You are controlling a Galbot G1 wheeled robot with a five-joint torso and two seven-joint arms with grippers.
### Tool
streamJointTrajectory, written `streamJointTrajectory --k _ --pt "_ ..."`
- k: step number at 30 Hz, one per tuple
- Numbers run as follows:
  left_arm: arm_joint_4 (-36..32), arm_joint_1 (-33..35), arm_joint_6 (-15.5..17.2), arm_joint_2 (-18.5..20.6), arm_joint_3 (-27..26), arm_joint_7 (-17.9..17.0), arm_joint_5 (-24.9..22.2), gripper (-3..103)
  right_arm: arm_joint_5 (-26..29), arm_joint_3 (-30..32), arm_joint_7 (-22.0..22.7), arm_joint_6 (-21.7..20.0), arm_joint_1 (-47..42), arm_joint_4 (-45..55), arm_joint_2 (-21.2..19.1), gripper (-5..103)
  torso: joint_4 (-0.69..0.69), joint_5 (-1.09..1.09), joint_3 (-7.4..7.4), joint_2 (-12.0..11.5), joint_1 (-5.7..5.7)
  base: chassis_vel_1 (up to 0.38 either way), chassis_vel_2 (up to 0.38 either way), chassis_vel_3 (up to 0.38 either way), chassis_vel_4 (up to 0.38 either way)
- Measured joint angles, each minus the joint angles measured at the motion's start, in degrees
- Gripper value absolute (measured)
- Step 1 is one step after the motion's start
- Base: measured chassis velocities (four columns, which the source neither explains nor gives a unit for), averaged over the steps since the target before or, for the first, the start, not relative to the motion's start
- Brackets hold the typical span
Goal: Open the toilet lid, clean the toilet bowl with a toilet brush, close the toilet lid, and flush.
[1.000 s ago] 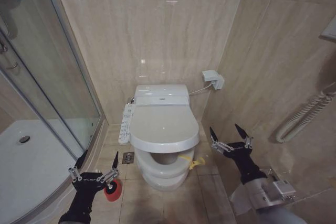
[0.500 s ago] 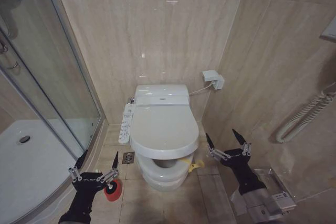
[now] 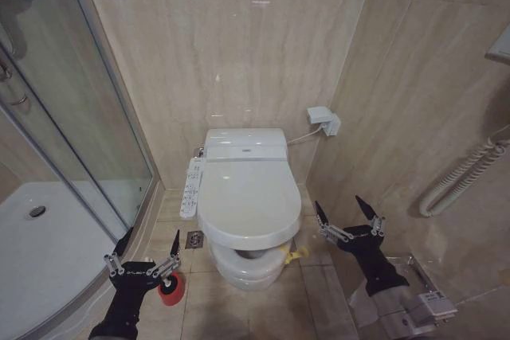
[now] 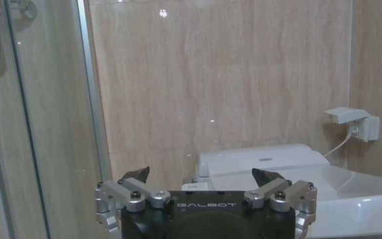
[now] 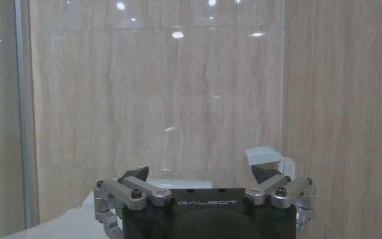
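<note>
Far left: shower tray (image 3: 48, 260) and glass shower door (image 3: 88, 117), unchanged across the last second. Just right of them, low in the head view, left pincer (image 3: 143, 254) hanging released, prongs spread wide, exactly where it was a second back; parked just above the red holder cup (image 3: 170, 288) on the floor. No brush handle or head to be made out at the cup, screened by the pincer and its arm.

Centre: toilet lid (image 3: 249, 205) lower than a second ago, dropped from a half-raised tilt to nearly flat over the toilet bowl (image 3: 249, 268). Only a narrow dark gap left at the front rim. Yellow ribbon (image 3: 295, 255) dangling at the lid's right edge. Judged from this: closing step almost finished, flush left to do. Bowl interior now covered, so no telling the state of the stain.

Right: right pincer (image 3: 346, 214) released too, prongs apart, holding nothing; shifted slightly at about the same height over the second, apart from the lid, beside the ribbon. Wrist and forearm cut off at the lower edge. Flush control not identifiable; side control panel (image 3: 190, 187) too small to read.
</note>
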Motion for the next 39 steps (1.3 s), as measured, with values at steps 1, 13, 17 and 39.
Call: streamJointTrajectory --k 1,13,17,39 --pt "0.0 0.0 0.0 0.0 0.0 0.0 0.0 100 0.0 0.0 0.0 0.0 0.0 0.0 0.0 100 0.00 0.00 0.00 0.0 0.00 0.000 0.000 0.000 0.000" --pt "0.0 0.0 0.0 0.0 0.0 0.0 0.0 100 0.6 -0.3 0.1 -0.9 -0.6 0.5 0.1 100 0.00 0.00 0.00 0.0 0.00 0.000 0.000 0.000 0.000" --pt "0.0 0.0 0.0 0.0 0.0 0.0 0.0 100 0.6 -0.3 0.2 -0.9 -0.6 0.6 0.1 100 0.00 0.00 0.00 0.0 0.00 0.000 0.000 0.000 0.000" --pt "0.0 0.0 0.0 0.0 0.0 0.0 0.0 100 0.6 -0.4 0.2 -0.8 -0.6 0.5 0.1 100 0.00 0.00 0.00 0.0 0.00 0.000 0.000 0.000 0.000"
